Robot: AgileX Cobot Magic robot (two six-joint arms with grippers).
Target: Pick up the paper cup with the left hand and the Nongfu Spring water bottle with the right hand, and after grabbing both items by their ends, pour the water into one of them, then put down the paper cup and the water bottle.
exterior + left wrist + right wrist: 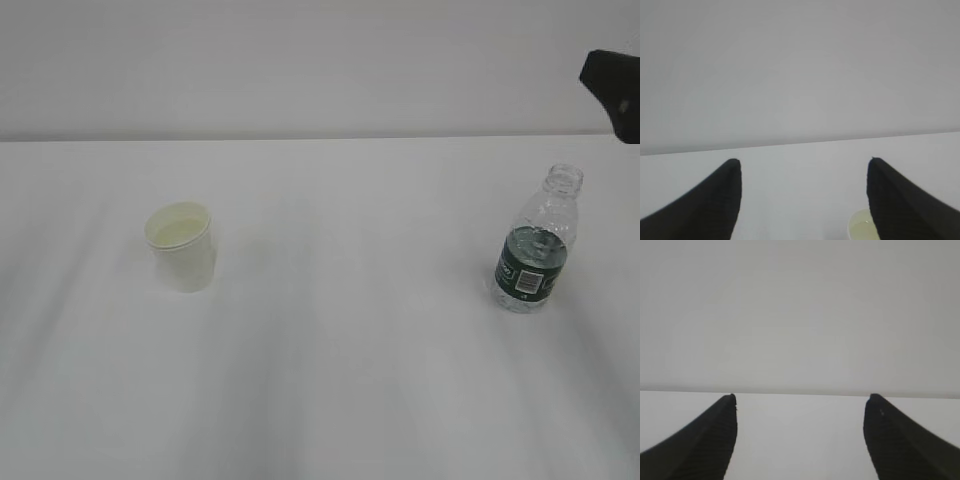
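The white paper cup (183, 245) stands upright on the left of the white table (340, 380). Its cream inside (861, 228) peeks out at the bottom of the left wrist view, partly behind the right finger. My left gripper (803, 162) is open above the table with nothing between its fingers; it is out of the exterior view. The Nongfu Spring water bottle (535, 243) stands upright and capless on the right, with water up to its green label. My right gripper (801, 397) is open and empty; a black part of the right hand (612, 80) shows at the upper right edge, above and behind the bottle.
A plain grey-white wall (300, 60) rises behind the table's far edge. Wide bare table lies between cup and bottle and in front of both.
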